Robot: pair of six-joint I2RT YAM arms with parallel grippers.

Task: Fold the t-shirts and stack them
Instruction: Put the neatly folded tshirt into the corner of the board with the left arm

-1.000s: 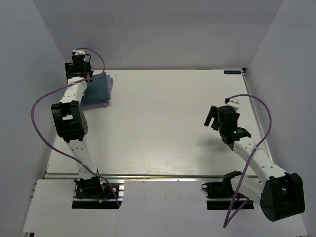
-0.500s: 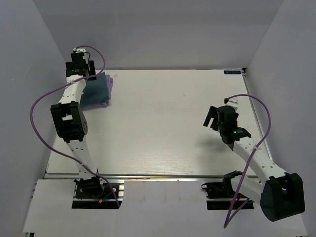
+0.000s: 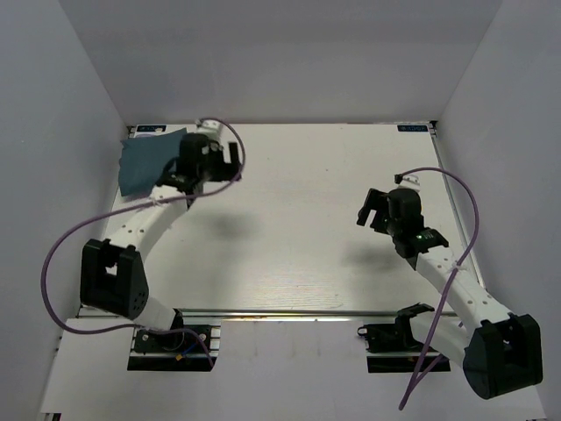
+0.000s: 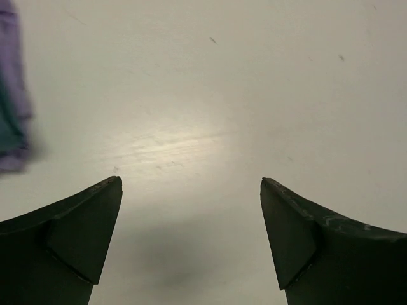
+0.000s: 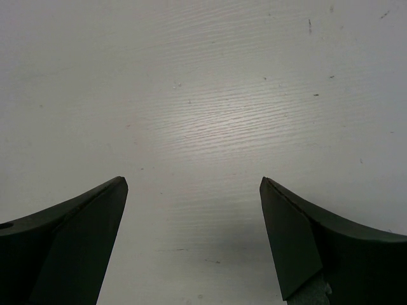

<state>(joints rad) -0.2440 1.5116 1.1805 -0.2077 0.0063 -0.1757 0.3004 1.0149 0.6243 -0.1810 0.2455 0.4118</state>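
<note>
Both t-shirts (image 3: 145,162) look folded and stacked at the table's (image 3: 298,246) far-left corner, teal on top, purple edge showing. The left gripper (image 3: 226,162) is just beside them, jaws apart, empty. The right gripper (image 3: 366,206) is over the table's right side, jaws wide, empty. Task looks basically done.

folded teal t-shirt (image 3: 145,165) at far-left corner of table (image 3: 298,237), left gripper (image 3: 234,164) beside it, right gripper (image 3: 365,209) well apart

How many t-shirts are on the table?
2. The folded dark slate-blue t-shirt lies in the far-left corner; the light lavender t-shirt is mostly hidden, only its edge showing beside the blue one in the left wrist view.
</note>
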